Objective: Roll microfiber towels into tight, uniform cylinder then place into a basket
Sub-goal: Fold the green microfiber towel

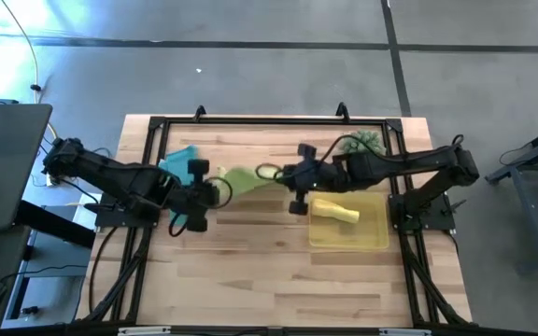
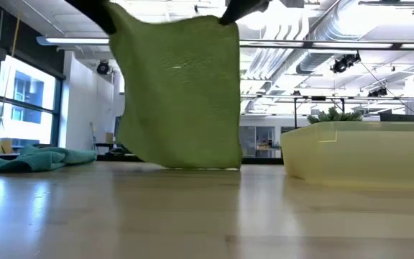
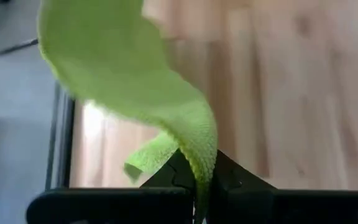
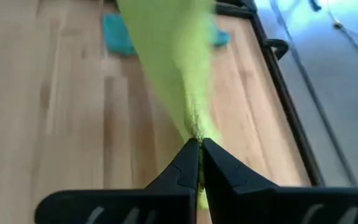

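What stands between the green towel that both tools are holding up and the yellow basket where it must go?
Nothing visible blocks the way. The left tool and the right tool are each shut on the green towel, hanging above the table. The basket sits to its right, already holding a rolled yellow towel.

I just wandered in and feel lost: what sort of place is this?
Most likely a robotics lab in an open, industrial-style hall. A framed wooden table stands on bare concrete, exposed ceiling ducts run overhead, and a desk sits beside it.
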Robot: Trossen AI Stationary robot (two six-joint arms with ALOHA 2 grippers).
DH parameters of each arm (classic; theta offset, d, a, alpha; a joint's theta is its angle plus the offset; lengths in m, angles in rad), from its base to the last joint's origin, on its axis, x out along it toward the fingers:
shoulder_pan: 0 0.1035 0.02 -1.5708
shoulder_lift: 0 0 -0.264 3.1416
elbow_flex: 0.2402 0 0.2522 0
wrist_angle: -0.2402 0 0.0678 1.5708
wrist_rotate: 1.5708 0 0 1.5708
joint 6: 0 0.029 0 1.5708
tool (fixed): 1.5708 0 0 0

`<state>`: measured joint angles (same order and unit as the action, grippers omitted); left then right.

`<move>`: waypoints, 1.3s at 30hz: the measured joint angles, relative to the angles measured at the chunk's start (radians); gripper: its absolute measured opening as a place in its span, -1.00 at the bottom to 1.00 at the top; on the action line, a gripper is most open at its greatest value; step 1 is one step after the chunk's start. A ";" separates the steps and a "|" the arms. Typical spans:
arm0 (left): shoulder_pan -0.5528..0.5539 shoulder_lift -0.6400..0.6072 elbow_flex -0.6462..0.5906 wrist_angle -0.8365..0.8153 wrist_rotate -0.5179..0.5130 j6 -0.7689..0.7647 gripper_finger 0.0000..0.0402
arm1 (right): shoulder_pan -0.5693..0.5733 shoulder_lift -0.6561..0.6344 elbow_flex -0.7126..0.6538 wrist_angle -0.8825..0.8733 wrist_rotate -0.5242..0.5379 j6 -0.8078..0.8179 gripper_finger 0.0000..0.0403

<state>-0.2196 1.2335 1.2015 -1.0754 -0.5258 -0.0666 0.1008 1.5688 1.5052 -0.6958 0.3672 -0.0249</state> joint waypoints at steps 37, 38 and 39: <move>-0.084 0.171 -0.172 -0.059 -0.031 -0.360 -1.00 | 0.107 0.000 -0.383 0.274 0.148 0.137 -1.00; -0.127 0.204 -0.177 -0.029 -0.022 -0.397 -1.00 | 0.138 0.000 -0.420 0.328 0.142 0.165 -1.00; -0.165 0.235 -0.179 -0.009 -0.010 -0.430 -1.00 | 0.172 0.000 -0.457 0.384 0.134 0.189 -1.00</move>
<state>-0.3841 1.4689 1.0222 -1.0846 -0.5361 -0.4965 0.2732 1.5688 1.0487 -0.3115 0.5011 0.1641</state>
